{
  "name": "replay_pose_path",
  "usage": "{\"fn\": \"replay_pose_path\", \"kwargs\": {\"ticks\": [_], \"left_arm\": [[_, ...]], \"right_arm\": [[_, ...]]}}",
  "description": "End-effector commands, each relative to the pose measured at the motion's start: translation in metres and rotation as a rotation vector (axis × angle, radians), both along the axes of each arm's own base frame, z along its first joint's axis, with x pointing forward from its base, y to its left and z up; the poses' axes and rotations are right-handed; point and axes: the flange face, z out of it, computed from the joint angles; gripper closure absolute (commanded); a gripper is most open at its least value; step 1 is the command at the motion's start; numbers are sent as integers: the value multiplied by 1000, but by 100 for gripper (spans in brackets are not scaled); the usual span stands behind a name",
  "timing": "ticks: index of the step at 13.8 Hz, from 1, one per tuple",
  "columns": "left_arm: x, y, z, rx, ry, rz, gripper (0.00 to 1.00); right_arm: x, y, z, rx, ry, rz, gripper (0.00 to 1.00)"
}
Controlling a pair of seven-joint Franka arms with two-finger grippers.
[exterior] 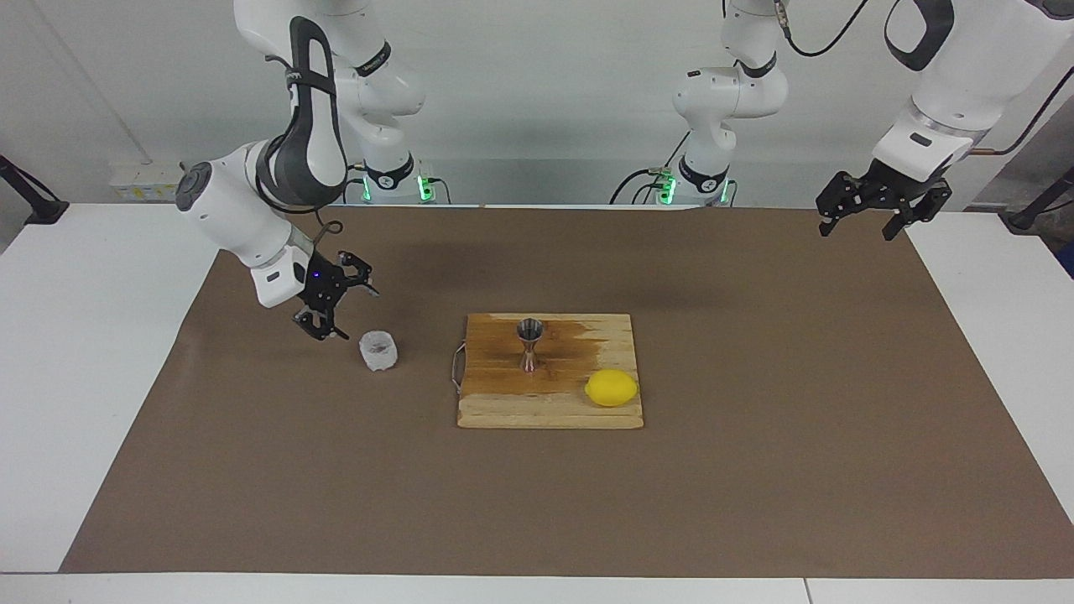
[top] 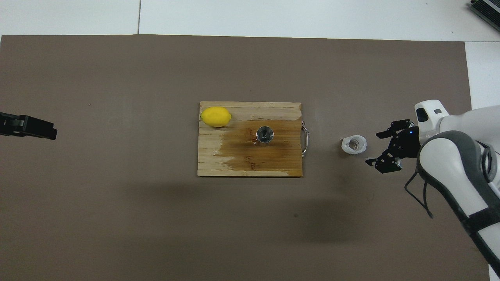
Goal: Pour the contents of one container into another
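Cup stands upright on the table, toward the right arm's end, beside the board with the jigger. Right hand hangs open above, apart from it; left hand waits, open.

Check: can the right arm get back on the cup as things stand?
Probably yes. The right pincer is open, raised beside the upright cup on the brown mat, nothing between them.
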Motion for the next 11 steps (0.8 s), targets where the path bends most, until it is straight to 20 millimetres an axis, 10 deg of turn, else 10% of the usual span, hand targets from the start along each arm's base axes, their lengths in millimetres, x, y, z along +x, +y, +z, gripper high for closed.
{"fn": "replay_pose_path", "kwargs": {"ticks": [1, 6, 11], "left_arm": [[-7, 4, 2, -13, 0, -6, 0], [-8, 3, 1, -13, 4, -6, 0], [-9, 3, 1, -13, 7, -6, 0]], "right_arm": [[6, 11, 13, -195, 46, -178, 0], [1, 27, 26, -465, 156, -610, 0], [17, 5, 162, -367, 302, -979, 0]]}}
